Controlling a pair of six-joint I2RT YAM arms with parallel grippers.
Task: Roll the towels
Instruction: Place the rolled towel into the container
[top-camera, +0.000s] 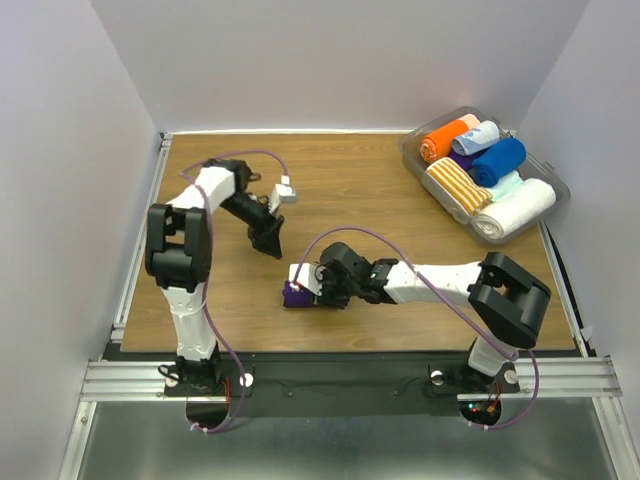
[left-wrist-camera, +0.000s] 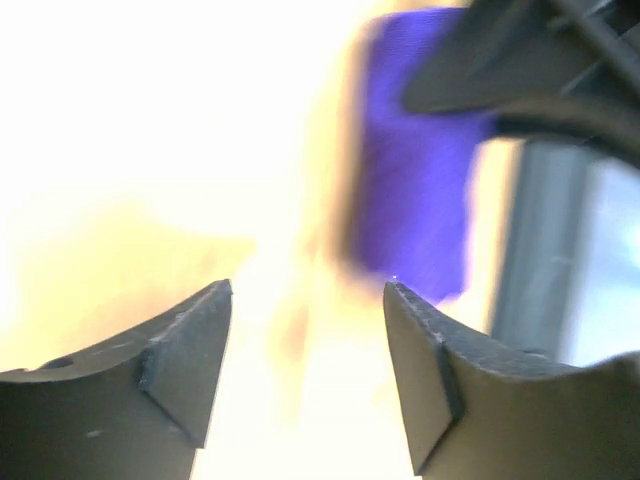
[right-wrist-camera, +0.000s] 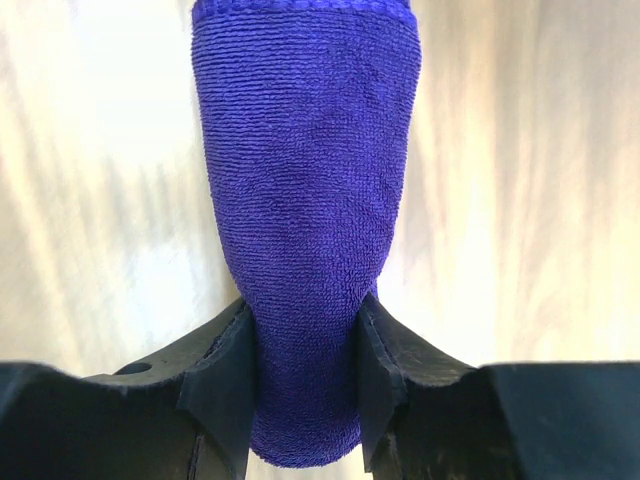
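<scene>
Purple towel (top-camera: 291, 297) half-hidden in R end effector (right-wrist-camera: 303, 340)

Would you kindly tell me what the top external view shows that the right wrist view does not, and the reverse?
Only the top external view shows the left end effector and the clear bin of rolled towels at the table's far right corner. Only the right wrist view shows the fingers pressing into the roll's sides, and its terry weave. Both show the right end effector shut on the purple towel, with the wooden table beneath.
</scene>
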